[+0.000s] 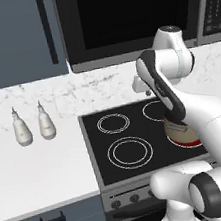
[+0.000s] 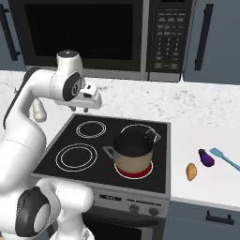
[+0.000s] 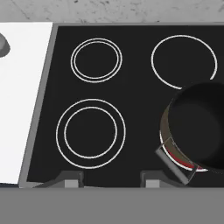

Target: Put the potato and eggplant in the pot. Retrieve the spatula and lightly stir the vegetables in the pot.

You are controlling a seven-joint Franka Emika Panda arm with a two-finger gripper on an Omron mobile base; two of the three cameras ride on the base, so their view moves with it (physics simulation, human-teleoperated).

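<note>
The pot [image 2: 133, 152], tan-sided with a dark inside, stands on the red-glowing front right burner; it also appears as the pot [image 3: 199, 129] and, partly behind my arm, the pot [image 1: 179, 131]. Nothing shows inside it. On the white counter to the right of the stove lie the orange-tan potato [image 2: 191, 171], the dark-purple eggplant [image 2: 206, 158] and the light-blue spatula [image 2: 225, 158]. My gripper [image 2: 83, 108] hangs above the stove's front left part, well left of the pot. In the hand view the gripper [image 3: 111, 181] looks down on the burners, open and holding nothing.
The black stovetop [image 2: 101, 154] has three unlit ring burners. Two white bottles [image 1: 20, 127] [image 1: 45, 122] stand on the left counter. A microwave [image 2: 168, 37] hangs above the stove. Marble backsplash runs behind.
</note>
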